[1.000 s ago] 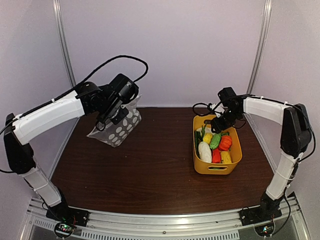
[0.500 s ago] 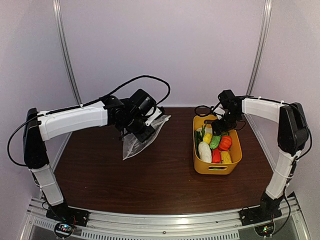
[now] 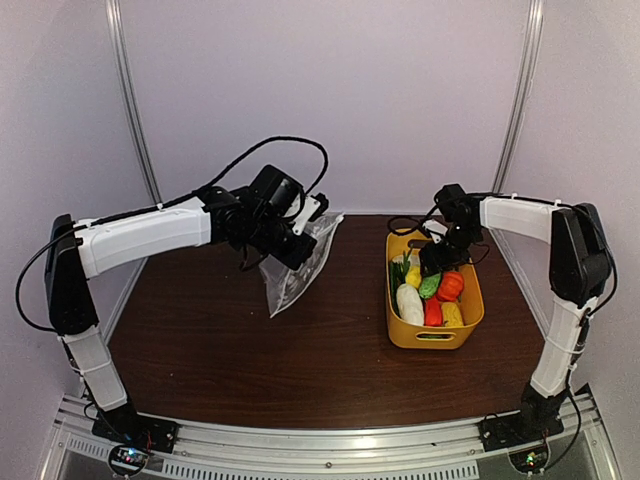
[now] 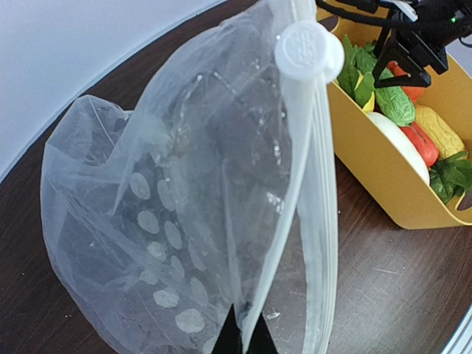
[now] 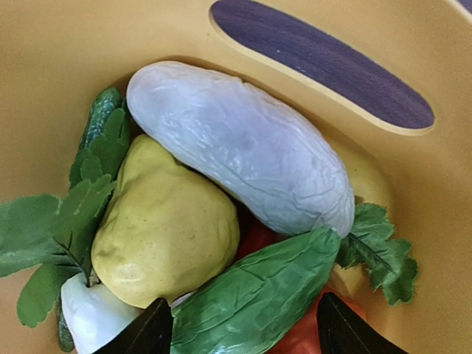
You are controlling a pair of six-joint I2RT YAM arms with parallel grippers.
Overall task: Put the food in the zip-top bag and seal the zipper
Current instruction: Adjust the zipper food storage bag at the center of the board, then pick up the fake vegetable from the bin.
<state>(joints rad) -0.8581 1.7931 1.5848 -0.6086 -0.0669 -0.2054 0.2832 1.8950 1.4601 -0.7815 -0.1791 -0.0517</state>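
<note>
Zip-top bag (image 3: 297,268) hangs left of centre over the table (image 3: 300,370), pinched in the left tool (image 4: 241,338), its bottom end down near the tabletop. Basket (image 3: 432,342) sits on the table to the right, well apart from the bag, the food (image 3: 428,292) piled inside. Right tool (image 3: 432,264) is at the basket's far end, just above the food.

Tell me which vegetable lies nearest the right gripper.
The long green one, right between the right gripper's open fingertips; the white one and the yellow one sit farther off.
</note>
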